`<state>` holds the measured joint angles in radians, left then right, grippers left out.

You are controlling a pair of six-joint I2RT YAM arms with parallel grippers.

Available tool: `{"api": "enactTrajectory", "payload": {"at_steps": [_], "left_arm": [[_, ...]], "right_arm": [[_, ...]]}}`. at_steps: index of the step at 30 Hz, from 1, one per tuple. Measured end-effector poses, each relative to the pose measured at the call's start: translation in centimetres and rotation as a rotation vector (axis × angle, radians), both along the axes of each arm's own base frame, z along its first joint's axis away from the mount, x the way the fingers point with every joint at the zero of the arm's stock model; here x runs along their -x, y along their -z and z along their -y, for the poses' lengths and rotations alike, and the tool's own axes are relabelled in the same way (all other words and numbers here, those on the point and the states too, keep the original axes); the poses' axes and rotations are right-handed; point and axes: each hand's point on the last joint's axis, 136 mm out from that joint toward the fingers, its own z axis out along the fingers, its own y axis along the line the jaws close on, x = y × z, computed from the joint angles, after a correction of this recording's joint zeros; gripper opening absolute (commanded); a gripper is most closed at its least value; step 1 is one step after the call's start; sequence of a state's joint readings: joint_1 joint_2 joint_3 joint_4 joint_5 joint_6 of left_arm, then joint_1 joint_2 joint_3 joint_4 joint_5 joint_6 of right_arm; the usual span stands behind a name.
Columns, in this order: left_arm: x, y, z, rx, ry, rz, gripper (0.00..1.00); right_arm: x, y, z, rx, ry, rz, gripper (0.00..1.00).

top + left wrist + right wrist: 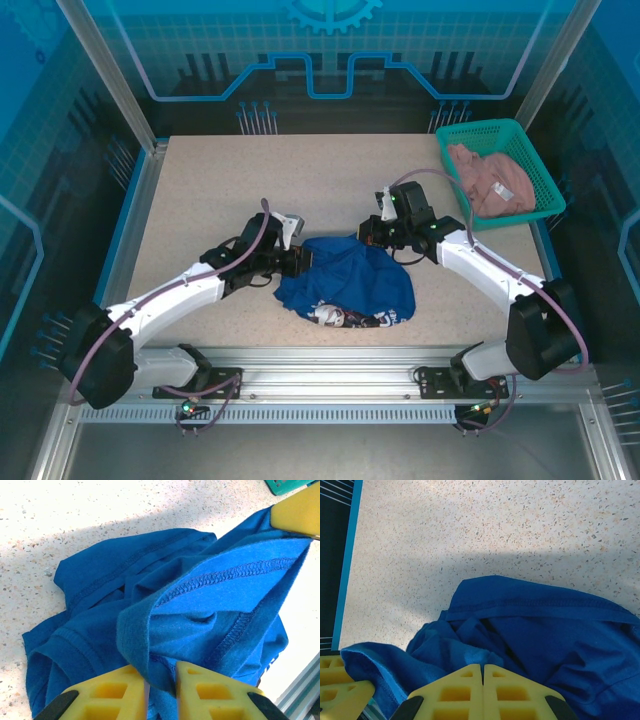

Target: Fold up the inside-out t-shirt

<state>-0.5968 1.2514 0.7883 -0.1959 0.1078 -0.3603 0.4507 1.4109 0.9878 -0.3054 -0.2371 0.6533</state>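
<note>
The inside-out t-shirt (345,282) lies crumpled in a royal blue heap at the table's near middle, with a pale print (345,318) showing at its front edge. My left gripper (303,262) is at the heap's left side, and in the left wrist view it (160,667) is partly open around a raised fold of the t-shirt (200,605). My right gripper (368,232) is at the heap's far edge. In the right wrist view its jaws (482,666) are pressed together with the t-shirt (545,630) bunched at their tips. The cloth is loose between both grippers.
A green basket (480,128) at the table's far right holds a pinkish-beige garment (490,180). Bare speckled tabletop (220,190) spreads to the left and behind the heap. A metal rail (320,355) runs along the near edge.
</note>
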Motion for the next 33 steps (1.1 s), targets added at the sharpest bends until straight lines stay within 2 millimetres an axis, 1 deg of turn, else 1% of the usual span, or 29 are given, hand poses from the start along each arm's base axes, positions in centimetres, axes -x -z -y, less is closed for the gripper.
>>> {"api": "enactTrajectory", "payload": {"at_steps": [4,8,10,13,15,16,17,21,22,23,25,27,29,31,32,33], "left_arm": [[-0.4,0.0,-0.3,-0.003,-0.021,0.004,0.29],[-0.7,-0.2,-0.4,0.002,-0.03,0.014,0.3],[-0.7,-0.2,-0.4,0.003,-0.03,0.016,0.27],[-0.8,-0.1,-0.4,0.002,-0.031,0.015,0.19],[-0.8,0.1,-0.4,-0.002,-0.032,0.011,0.11],[-0.8,0.1,-0.4,-0.005,-0.032,0.011,0.04],[-0.9,0.1,-0.4,-0.005,-0.032,0.011,0.0],[-1.0,-0.2,-0.7,-0.002,-0.043,0.017,0.0],[-1.0,-0.6,-1.0,0.008,-0.053,0.026,0.0],[-1.0,-1.1,-1.3,0.024,-0.068,0.035,0.0],[-1.0,-2.9,-2.7,0.071,-0.119,0.067,0.0],[-1.2,-5.0,-4.1,0.116,-0.168,0.109,0.0],[-1.4,-6.7,-5.3,0.151,-0.211,0.148,0.0],[-1.4,-7.6,-6.5,0.162,-0.247,0.167,0.0],[-1.4,-7.7,-6.9,0.161,-0.26,0.166,0.0],[-1.4,-7.6,-7.3,0.157,-0.271,0.162,0.0]], "right_arm": [[0.1,0.0,0.0,-0.002,-0.001,-0.001,0.0],[0.2,0.0,0.0,-0.002,-0.002,-0.001,0.0],[0.2,0.0,0.0,-0.002,-0.002,-0.001,0.0],[0.2,0.0,0.0,-0.002,-0.002,-0.001,0.0],[0.2,0.0,0.0,-0.002,-0.001,-0.001,0.0],[0.2,0.0,0.1,-0.001,-0.001,-0.001,0.0],[0.2,0.0,0.1,-0.001,-0.001,-0.001,0.0],[0.0,0.1,0.3,0.011,0.011,0.005,0.0],[-0.1,0.1,0.4,0.017,0.018,0.008,0.02],[-0.2,0.1,0.5,0.021,0.023,0.01,0.07],[-0.6,-0.4,0.5,0.026,0.03,0.018,0.25],[-1.3,-1.5,0.3,0.042,0.016,0.047,0.37],[-1.9,-2.8,0.9,0.088,0.015,0.102,0.48],[-1.7,-3.9,2.5,0.156,0.036,0.163,0.54],[-1.4,-4.1,3.5,0.182,0.053,0.184,0.55],[-0.8,-4.2,4.8,0.21,0.072,0.202,0.59]]}}
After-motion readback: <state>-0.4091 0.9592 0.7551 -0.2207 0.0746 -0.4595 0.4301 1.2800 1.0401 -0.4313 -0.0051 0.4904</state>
